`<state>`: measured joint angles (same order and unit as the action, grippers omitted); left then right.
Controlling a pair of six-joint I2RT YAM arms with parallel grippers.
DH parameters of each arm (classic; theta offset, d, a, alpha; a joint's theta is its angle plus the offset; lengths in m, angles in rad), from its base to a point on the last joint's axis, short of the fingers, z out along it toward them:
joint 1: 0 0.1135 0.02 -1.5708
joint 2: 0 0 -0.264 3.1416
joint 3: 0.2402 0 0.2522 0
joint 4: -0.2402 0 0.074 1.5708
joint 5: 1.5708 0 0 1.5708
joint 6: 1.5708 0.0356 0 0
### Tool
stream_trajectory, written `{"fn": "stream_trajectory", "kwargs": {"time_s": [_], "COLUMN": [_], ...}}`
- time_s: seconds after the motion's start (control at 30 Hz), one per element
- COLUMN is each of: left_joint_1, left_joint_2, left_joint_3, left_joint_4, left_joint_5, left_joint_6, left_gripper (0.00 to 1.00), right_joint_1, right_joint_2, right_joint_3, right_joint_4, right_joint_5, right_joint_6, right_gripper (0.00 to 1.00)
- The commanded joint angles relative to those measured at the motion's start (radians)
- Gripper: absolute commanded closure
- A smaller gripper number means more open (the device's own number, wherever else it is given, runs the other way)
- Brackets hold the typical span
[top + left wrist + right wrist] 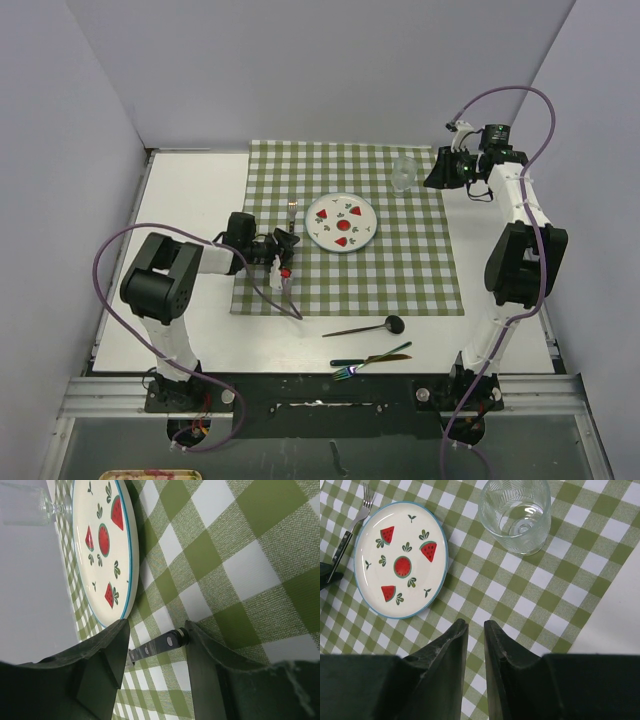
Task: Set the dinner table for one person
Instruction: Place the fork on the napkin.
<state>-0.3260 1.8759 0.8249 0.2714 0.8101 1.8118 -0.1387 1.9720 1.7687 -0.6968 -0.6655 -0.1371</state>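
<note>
On the white dinner table point(190, 200) lies a green-and-white checked cloth point(420, 270). A watermelon-patterned plate point(341, 222) sits on the cloth, and a clear glass point(404, 172) stands at its far right. Just left of the plate lies a black-handled fork point(291, 212). My left gripper point(287, 252) hovers low at the near end of the fork handle point(160, 645), jaws open point(156, 625), and the handle rests on the cloth between the fingertips. My right gripper point(438, 172) hangs beside the glass point(516, 515), with a narrow empty gap between its jaws point(476, 622).
A black spoon point(365, 328) lies on the bare table in front of the cloth. Nearer the front edge are a teal-handled knife point(372, 356) and an iridescent fork point(350, 369). Walls close in the table on three sides.
</note>
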Motion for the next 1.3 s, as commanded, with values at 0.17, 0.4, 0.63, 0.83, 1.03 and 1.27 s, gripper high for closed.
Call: {"fn": "stream_trajectory", "kwargs": {"time_s": [0.17,0.4,0.63,0.83,1.03,1.27], "left_joint_1": [0.001,-0.001,-0.002,-0.001,-0.001,-0.001], "left_joint_2": [-0.087,-0.097,-0.100,-0.111,-0.115,-0.135], "left_joint_3": [0.037,0.027,0.035,0.034,0.034,0.028], "left_joint_4": [-0.129,-0.154,-0.170,-0.190,-0.199,-0.231], "left_joint_5": [0.011,0.008,0.003,0.000,-0.004,-0.005], "left_joint_6": [0.053,0.073,0.086,0.098,0.107,0.122], "left_gripper": [0.54,0.54,0.54,0.54,0.54,0.54], "right_joint_1": [-0.004,-0.004,-0.002,-0.001,-0.001,-0.001], "right_joint_2": [-0.037,-0.043,-0.043,-0.045,-0.051,-0.058], "right_joint_3": [0.029,0.029,0.038,0.036,0.034,0.034], "right_joint_4": [0.034,0.033,0.031,0.034,0.033,0.029], "right_joint_5": [-0.032,-0.034,-0.033,-0.035,-0.036,-0.036], "right_joint_6": [0.007,0.010,0.015,0.016,0.013,0.011], "right_gripper": [0.79,0.79,0.79,0.79,0.80,0.80]}}
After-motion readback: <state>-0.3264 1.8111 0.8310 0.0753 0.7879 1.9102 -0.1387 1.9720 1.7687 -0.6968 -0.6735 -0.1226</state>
